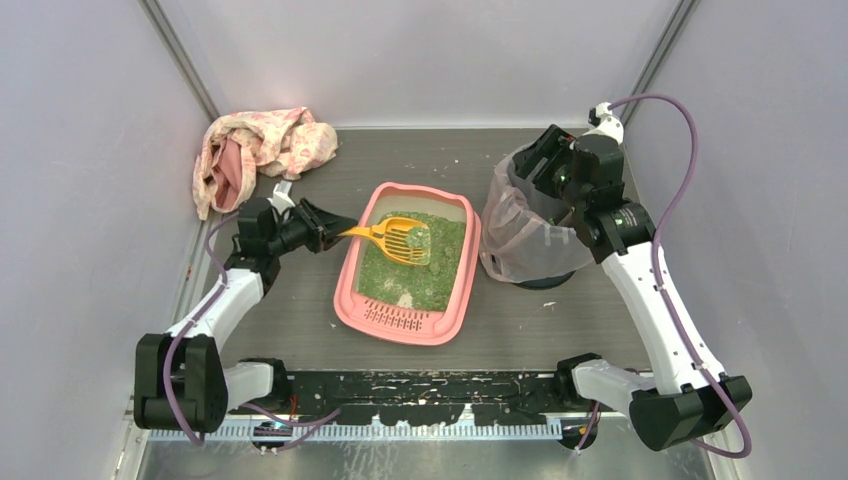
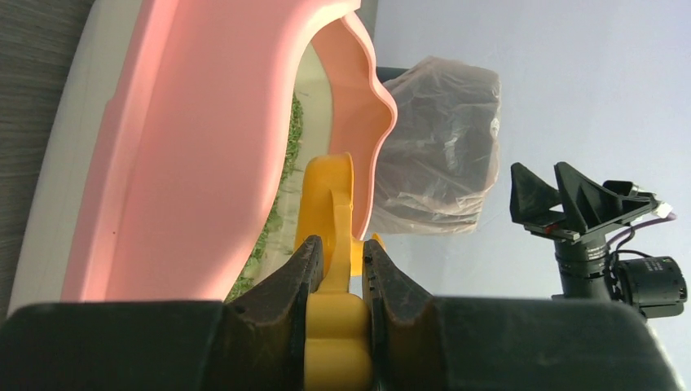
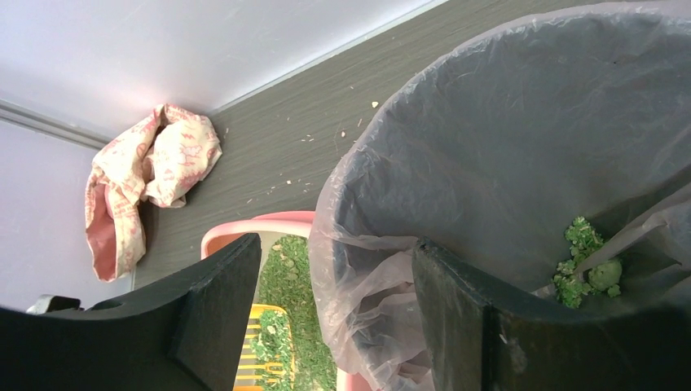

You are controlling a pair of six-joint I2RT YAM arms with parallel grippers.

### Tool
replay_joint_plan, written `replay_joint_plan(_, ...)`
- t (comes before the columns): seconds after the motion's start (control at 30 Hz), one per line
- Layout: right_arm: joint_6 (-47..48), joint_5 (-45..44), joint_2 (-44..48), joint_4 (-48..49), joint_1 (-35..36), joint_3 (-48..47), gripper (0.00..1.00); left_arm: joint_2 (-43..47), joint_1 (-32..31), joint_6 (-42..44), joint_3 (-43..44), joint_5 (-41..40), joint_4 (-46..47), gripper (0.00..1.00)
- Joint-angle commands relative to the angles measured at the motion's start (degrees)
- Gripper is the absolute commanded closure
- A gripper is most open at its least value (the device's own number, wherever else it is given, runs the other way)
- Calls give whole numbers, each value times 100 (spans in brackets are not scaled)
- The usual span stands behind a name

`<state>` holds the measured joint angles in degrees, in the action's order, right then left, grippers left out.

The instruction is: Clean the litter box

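Note:
The pink litter box (image 1: pixel 347 292) lies mid-table with green granules (image 1: pixel 440 270) inside and its slotted lip at the near end. My left gripper (image 1: pixel 335 228) is shut on the handle of a yellow slotted scoop (image 1: pixel 395 238). The scoop is held over the far part of the box with a heap of granules on it. In the left wrist view the fingers (image 2: pixel 303 281) clamp the yellow handle (image 2: pixel 330 204) beside the box's pink wall (image 2: pixel 204 163). My right gripper (image 3: pixel 338 269) is open, its fingers standing either side of the bag rim of the dark bin (image 1: pixel 520 240).
The bin's translucent bag (image 3: pixel 489 147) holds a few green clumps (image 3: pixel 583 261). A crumpled pink-patterned cloth (image 1: pixel 260 150) lies at the back left corner. Crumbs are scattered on the grey table (image 1: pixel 560 330). Walls close off the back and both sides.

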<state>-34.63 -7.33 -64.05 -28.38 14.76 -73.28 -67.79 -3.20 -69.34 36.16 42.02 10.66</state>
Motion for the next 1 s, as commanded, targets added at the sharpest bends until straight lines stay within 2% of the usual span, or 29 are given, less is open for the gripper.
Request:
replay_joint_plan(0.0,-105,3,262,233,-23,-46,27,83,68,-608,-80,336,1099,100)
replay_joint_plan(0.1,-112,-5,309,203,-25,-30,27,-69,230,-697,-80,524,1301,100)
replay_joint_plan(0.27,-153,29,309,253,-20,2,27,-674,294,-1861,-428,677,3320,100)
replay_joint_plan(0.33,-158,47,297,256,-19,-23,27,-798,294,-2124,-595,729,3859,100)
replay_joint_plan(0.53,-105,-3,293,221,-19,-43,27,-631,162,-1675,-552,689,3202,100)
replay_joint_plan(0.67,-204,158,227,228,-18,-20,27,-701,688,-1817,-443,1014,3354,100)
replay_joint_plan(0.77,-245,130,235,315,-19,32,28,-775,381,-1830,-442,1012,3399,100)
replay_joint_plan(0.83,-231,105,227,255,-17,-40,28,-762,575,-2193,-726,1138,3911,100)
replay_joint_plan(0.9,-204,90,264,227,-22,-71,28,-716,709,-2177,-913,1251,3894,100)
replay_joint_plan(0.97,-175,61,291,228,-29,-31,28,-705,581,-2135,-904,1339,3829,100)
